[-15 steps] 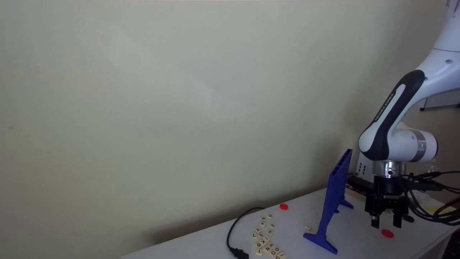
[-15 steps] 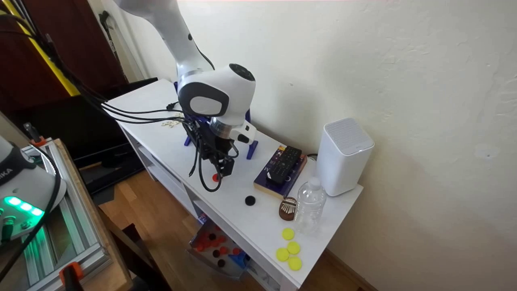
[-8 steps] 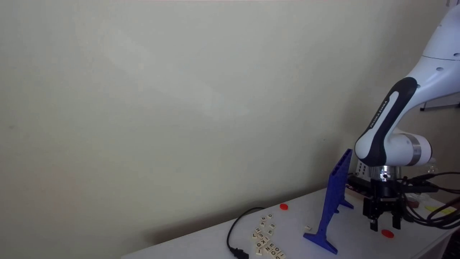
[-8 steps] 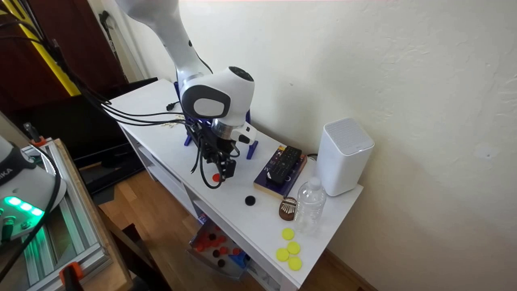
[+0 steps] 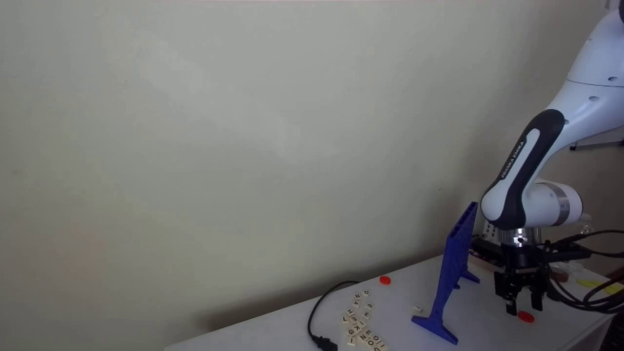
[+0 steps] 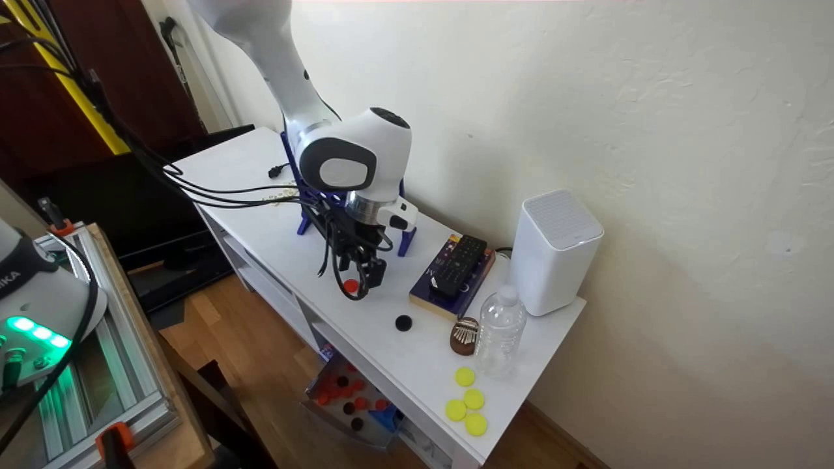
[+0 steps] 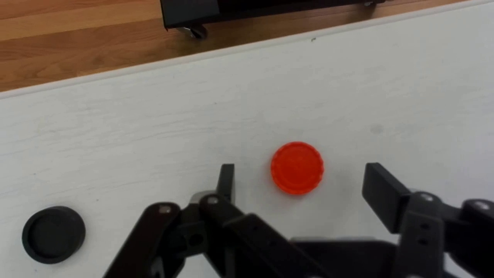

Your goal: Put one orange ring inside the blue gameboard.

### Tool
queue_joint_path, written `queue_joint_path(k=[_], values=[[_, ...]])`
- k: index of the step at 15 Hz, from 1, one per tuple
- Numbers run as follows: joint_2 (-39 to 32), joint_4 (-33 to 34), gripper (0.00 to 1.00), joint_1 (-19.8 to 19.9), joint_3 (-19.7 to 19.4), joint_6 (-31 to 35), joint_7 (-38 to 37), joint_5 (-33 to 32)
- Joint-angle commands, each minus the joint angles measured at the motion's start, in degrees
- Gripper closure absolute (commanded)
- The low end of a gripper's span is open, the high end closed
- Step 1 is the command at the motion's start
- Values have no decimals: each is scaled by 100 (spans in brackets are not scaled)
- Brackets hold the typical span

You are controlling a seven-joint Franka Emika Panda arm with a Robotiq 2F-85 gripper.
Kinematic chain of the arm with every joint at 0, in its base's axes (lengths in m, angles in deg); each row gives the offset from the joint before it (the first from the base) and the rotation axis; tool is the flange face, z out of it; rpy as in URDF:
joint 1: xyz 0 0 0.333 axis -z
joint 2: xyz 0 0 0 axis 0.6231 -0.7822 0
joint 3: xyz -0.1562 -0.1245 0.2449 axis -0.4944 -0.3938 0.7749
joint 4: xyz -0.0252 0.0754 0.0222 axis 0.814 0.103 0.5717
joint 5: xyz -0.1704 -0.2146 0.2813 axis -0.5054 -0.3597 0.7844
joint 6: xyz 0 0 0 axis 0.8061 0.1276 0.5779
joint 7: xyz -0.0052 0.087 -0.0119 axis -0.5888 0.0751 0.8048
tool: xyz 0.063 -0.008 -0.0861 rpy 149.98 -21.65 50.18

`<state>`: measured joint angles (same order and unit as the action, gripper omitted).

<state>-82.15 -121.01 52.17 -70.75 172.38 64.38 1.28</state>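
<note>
1. Clearly, the wrist view tells you the state of your claw: its two fingers stand well apart, and both tips are in sight. Between them, in this view, appears an orange ring, lying flat on the white counter.

2. In both exterior views you find this ring as well, close to the claw, but with less detail. In an exterior view a black cable passes in front of it, and from there you cannot judge how far the fingers are spread.

3. In an exterior view the blue gameboard is shown to you nearly whole: upright on its feet, near the claw but apart from it. Where the arm stands before it, you see only portions, such as the feet.

4. Only in an exterior view can you see a second orange ring, across the gameboard from the claw, near the wall. Letter tiles lie scattered near it, and some letters are readable there.

5. A black disc lies apart from the ring; the wrist view shows you its raised rim.

6. In an exterior view you have, more completely, a remote on a book, a clear bottle just beside a thumb piano, a white box and four yellow discs.
</note>
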Motion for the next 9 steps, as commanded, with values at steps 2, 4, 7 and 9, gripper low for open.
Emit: queue_joint_path(k=[2,4,7,9], values=[[-303,257,24,-128,-68,85,-203,-260],[-347,301,25,-146,-85,103,-236,-298],[-330,294,22,-134,-81,114,-218,-325],[-346,312,25,-157,-96,78,-224,-363]])
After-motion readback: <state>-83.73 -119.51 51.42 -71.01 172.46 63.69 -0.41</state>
